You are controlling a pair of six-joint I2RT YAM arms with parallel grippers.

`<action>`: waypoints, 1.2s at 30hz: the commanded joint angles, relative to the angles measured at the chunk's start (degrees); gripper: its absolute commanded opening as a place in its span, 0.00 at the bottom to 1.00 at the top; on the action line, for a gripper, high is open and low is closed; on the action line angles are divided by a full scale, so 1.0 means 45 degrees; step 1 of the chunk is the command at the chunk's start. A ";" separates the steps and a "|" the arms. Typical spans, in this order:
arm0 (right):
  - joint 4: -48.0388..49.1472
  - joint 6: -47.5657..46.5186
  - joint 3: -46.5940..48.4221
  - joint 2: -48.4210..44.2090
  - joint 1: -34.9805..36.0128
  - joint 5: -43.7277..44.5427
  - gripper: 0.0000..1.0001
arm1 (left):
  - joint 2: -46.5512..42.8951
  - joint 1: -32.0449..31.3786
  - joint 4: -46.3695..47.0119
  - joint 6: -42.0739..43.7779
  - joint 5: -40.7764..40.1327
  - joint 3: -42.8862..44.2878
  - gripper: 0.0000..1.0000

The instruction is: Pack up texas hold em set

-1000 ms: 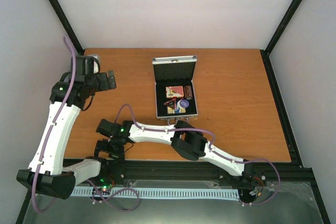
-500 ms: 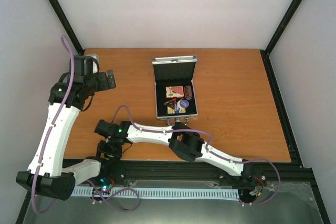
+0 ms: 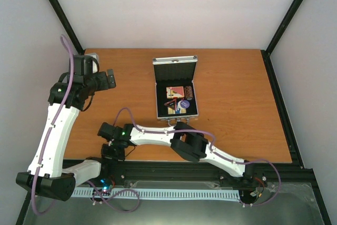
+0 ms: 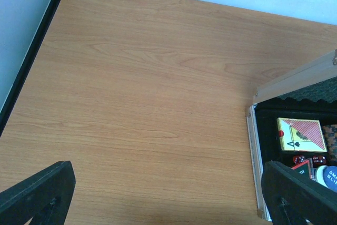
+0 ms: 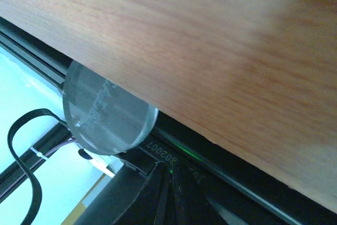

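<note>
Basically everything is packed but one piece: the silver case [image 3: 175, 69] sits lid-up at the centre of the tabletop [image 3: 237, 104], with the pink card deck [image 4: 303, 134], red dice [image 4: 308, 160] and blue disc [image 4: 329, 176] lying inside on the black lining. The left hand [image 4: 166, 183] hovers in the upper left of the overhead frame, fingers spread wide and holding nothing, well apart from the case. The right hand [image 3: 113, 151] is low left in the overhead frame, at the near tabletop edge. Its wrist view shows the clear disc [image 5: 105, 111] at that edge, partly tucked under the wood and over the black rail [image 5: 31, 51]. The right hand's fingers look drawn close together just below the disc, but I cannot tell whether they pinch it or only sit beside it. Likely step: recover the disc and bring it to the case. Risks: the disc is thin, slick and off the flat surface, so a poor pinch could flick it down past the rail and out of reach. A fast swing to the case could drop it.
</note>
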 commanded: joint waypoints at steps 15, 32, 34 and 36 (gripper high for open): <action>-0.1752 -0.2445 -0.6764 -0.6011 -0.2298 0.3636 0.12 | 0.1106 -0.0014 -0.0613 0.0198 0.0371 0.0960 1.00; -0.4590 -0.4643 -0.4876 -0.8565 -0.2879 0.8142 1.00 | 0.0955 -0.0023 -0.1566 -0.1258 0.0713 -0.0290 0.97; -0.4835 -0.4544 -0.4930 -0.8898 -0.2941 0.8707 1.00 | 0.1013 -0.0040 -0.2165 -0.1727 0.0361 -0.0373 0.93; -0.4880 -0.4707 -0.4924 -0.9258 -0.3038 0.9269 1.00 | 0.1044 -0.0024 -0.2812 -0.2111 -0.0098 -0.0365 0.90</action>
